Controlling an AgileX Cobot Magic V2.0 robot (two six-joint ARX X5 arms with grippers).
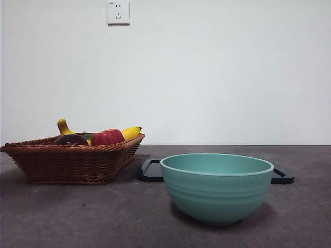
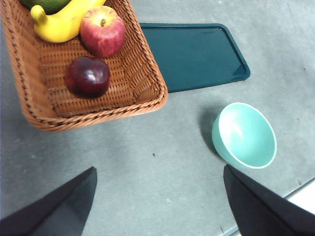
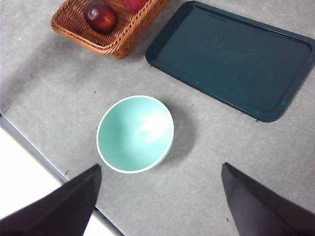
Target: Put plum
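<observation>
- at the left of the front view sits a woven basket (image 1: 72, 164) on the grey table (image 1: 103, 217), holding several fruits.
- the plum (image 1: 71, 139) lies in the basket near its front corner, dark and glossy; from the left wrist view it (image 2: 87, 76) rests on the wicker floor, just beside the red apple (image 2: 103, 31) but apart from it.
- a yellow banana (image 2: 61, 23) lies behind the apple, touching it, with something green (image 2: 47, 4) at the basket's far end.
- behind and between basket and bowl lies a flat dark tray (image 1: 151, 171), bare, its edge just beside the basket.
- right of centre stands a teal bowl (image 1: 217, 187), upright, with nothing in it, well apart from the basket.
- the left gripper (image 2: 160, 196) hangs high over bare table between basket and bowl, jaws spread wide and holding nothing.
- the right gripper (image 3: 160, 196) hangs above the bowl's near side, jaws likewise spread wide, nothing between them.
- a wall socket (image 1: 118, 12) sits high on the white wall.
</observation>
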